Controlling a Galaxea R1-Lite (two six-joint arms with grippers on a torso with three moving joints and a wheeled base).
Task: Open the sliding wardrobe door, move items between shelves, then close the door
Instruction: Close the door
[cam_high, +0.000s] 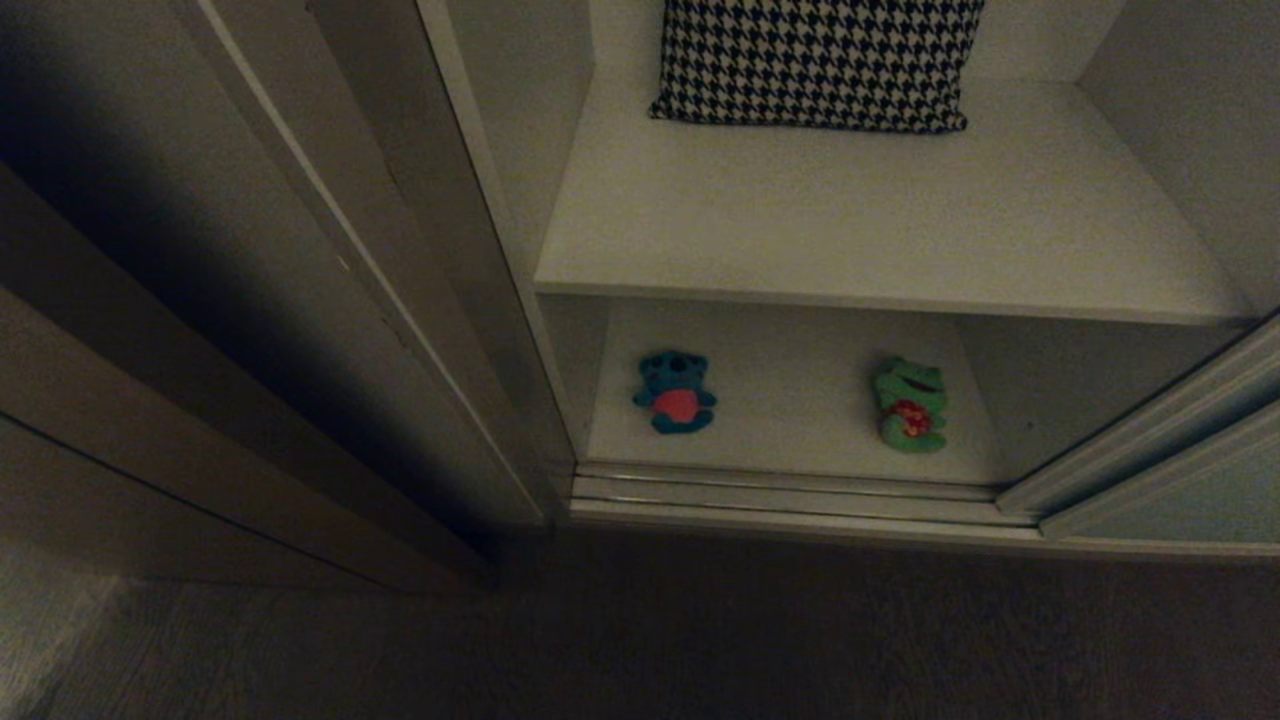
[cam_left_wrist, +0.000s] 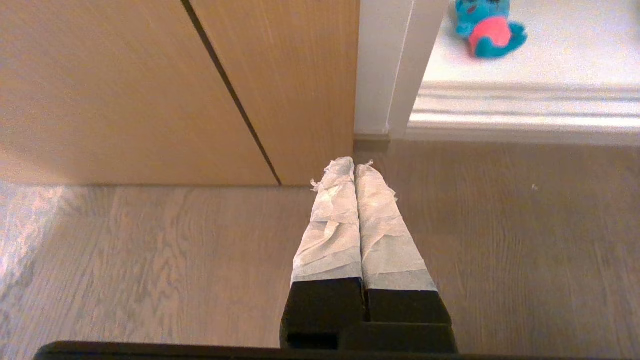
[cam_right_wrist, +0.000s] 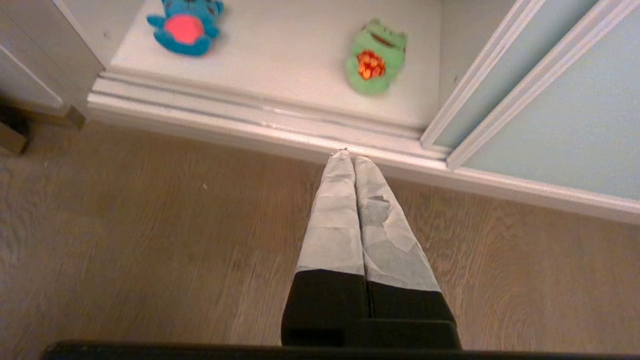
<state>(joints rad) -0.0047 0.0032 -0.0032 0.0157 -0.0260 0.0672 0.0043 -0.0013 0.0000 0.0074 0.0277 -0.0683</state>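
Head view shows neither arm, and its left half is dim, so the dark side panel (cam_high: 150, 400) there is hard to read. The houndstooth pillow (cam_high: 815, 60) at the back of the upper shelf (cam_high: 870, 220) is cut off by the picture's top edge. The sliding wardrobe door (cam_high: 1180, 480) stands pushed aside at the right, only its lower corner in view, leaving the wardrobe open.

On the lower shelf (cam_high: 790, 400) lie both toys, well apart: the blue toy (cam_high: 675, 392) near the shelf's left edge, its red belly up, and the green frog (cam_high: 909, 404) toward the right edge, spotted patch up. The upper shelf hides the back of the lower one.

The left gripper (cam_left_wrist: 354, 167) hangs over the wooden floor (cam_left_wrist: 500, 225) in front of the wardrobe's left corner, its taped fingers (cam_left_wrist: 332, 225) pressed together and holding nothing. The right gripper (cam_right_wrist: 351, 158) hangs over the floor with its tips close to the bottom door track (cam_right_wrist: 250, 120); its taped fingers (cam_right_wrist: 332, 220) are likewise pressed together and empty.
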